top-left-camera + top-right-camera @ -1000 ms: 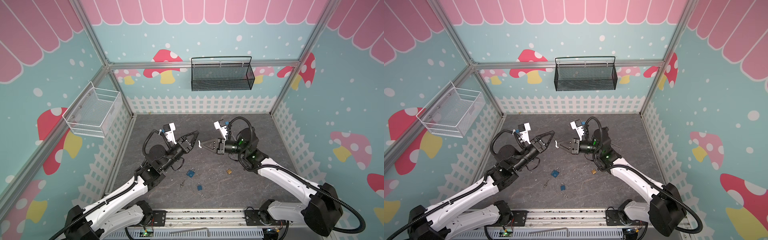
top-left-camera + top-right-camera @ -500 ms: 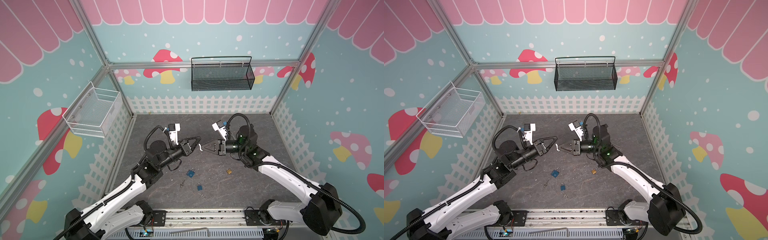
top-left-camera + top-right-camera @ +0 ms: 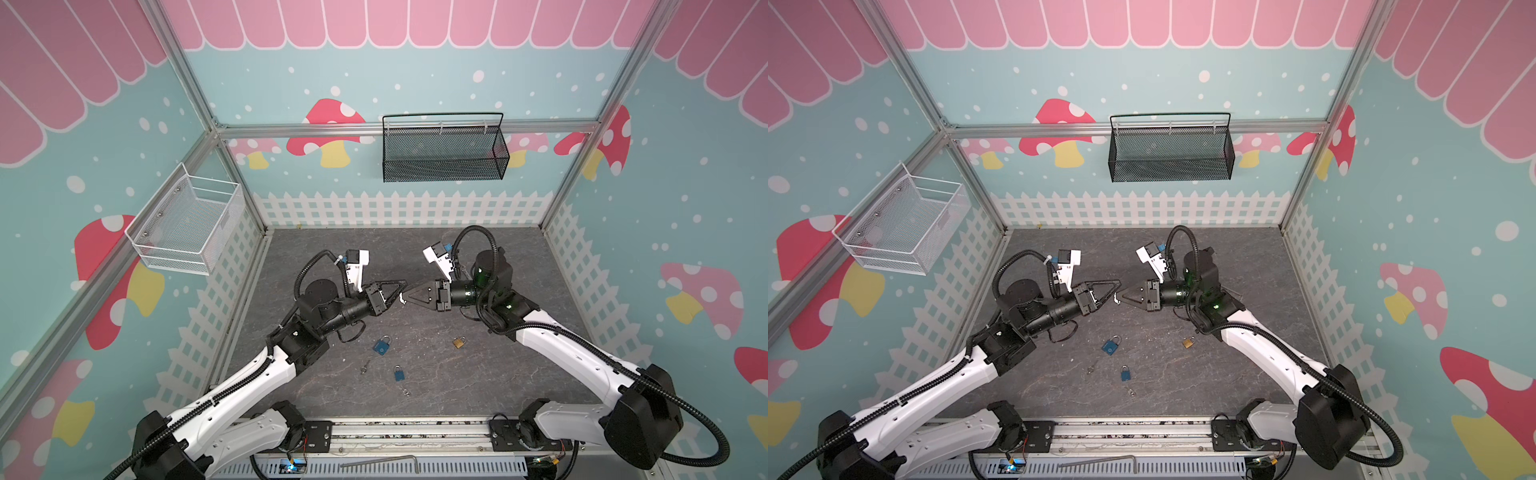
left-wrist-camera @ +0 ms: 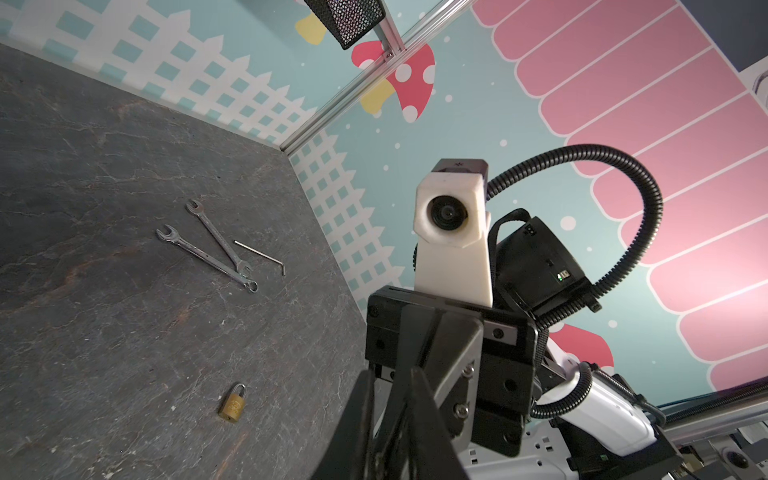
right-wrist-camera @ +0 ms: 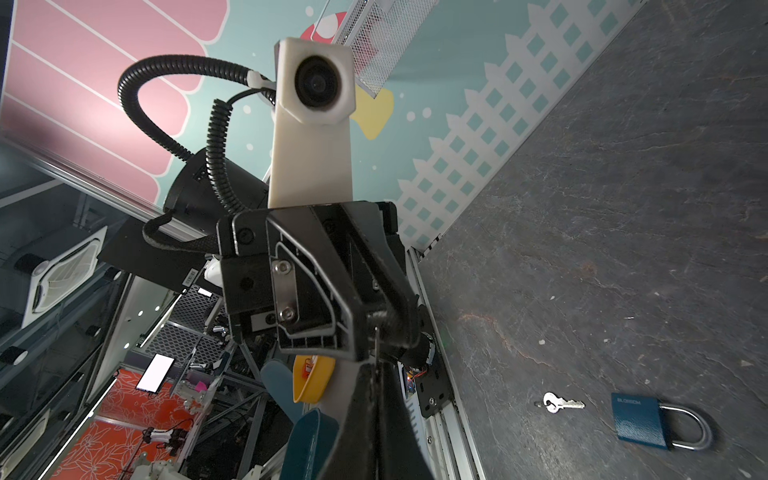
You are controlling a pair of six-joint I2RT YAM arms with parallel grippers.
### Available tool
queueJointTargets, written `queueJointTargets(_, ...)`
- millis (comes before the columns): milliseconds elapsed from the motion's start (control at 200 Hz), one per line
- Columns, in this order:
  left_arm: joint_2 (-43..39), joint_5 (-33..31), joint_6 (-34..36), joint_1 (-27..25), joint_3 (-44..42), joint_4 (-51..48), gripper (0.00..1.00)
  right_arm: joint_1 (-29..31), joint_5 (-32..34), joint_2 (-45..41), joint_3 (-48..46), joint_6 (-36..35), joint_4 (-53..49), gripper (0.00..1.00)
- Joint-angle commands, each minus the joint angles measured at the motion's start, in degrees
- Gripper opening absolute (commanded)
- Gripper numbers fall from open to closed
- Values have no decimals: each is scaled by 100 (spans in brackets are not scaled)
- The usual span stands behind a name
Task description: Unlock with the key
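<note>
Two arms meet tip to tip above the middle of the worktop [image 3: 478,374] in both top views. The right claw [image 3: 411,296], clenched, pinches a small pale piece [image 3: 402,296], probably the key, and offers it sideways to the left claw [image 3: 400,289]. That claw's jaws stand nearly together right at the piece, but whether they have bitten I cannot tell. It looks to me like a handover in the air, so the key can be taken by a better end before it goes to a lock. Lower in the frame lie a blue padlock [image 3: 381,346], a second blue padlock [image 3: 399,374], a brass padlock [image 3: 458,342] and a loose key [image 3: 365,366], all flat and well apart from the claws. Nothing stands between the tips. From the left wrist, the brass padlock [image 4: 234,406] lies alone, with two spanners [image 4: 216,237] and a hex key [image 4: 257,252] farther off, out of the way. From the right wrist, a loose key [image 5: 561,403] lies just beside a blue padlock [image 5: 638,419]; which of the two I cannot tell.
</note>
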Motion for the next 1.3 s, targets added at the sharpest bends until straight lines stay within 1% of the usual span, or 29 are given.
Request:
queueJointTargets(0,44,108,-42,14,78,-21,13,-25,64,-31,201,-91,57,0)
queueJointTargets(210,21,60,-105,14,43,-13,8,-33,167,-92,202,-77,65,0)
queueJointTargets(295,45,64,-140,14,51,40,0,-35,198,-97,193,-82,65,0)
queueJointTargets(425,67,-25,-163,14,49,87,0,-65,256,-110,168,-104,70,0)
queueJointTargets(565,77,-118,-215,14,9,439,0,-96,254,-134,140,-123,62,0)
queueJointTargets(600,74,-184,-247,14,7,500,0,-108,266,-141,117,-129,56,6)
queueJointTargets(635,77,-247,-271,14,14,534,0,-129,290,-172,74,-118,53,15)
queueJointTargets(705,88,-348,-303,14,34,631,0,-156,375,-238,-27,-121,56,23)
queueJointTargets(765,98,-429,-329,14,34,742,0,-172,495,-289,-124,-113,73,36)
queueJointTargets(800,95,-536,-338,1,34,759,0,-174,508,-294,-177,-86,148,39)
queueJointTargets(991,203,-725,-330,-58,16,1055,0,-171,317,-182,-430,430,1185,43)
queueJointTargets(1156,316,-840,-286,-127,66,1155,0,-157,342,-142,-434,608,1516,45)
queueJointTargets(1291,390,-904,-242,-179,137,1180,0,-152,282,-54,-451,783,1760,43)
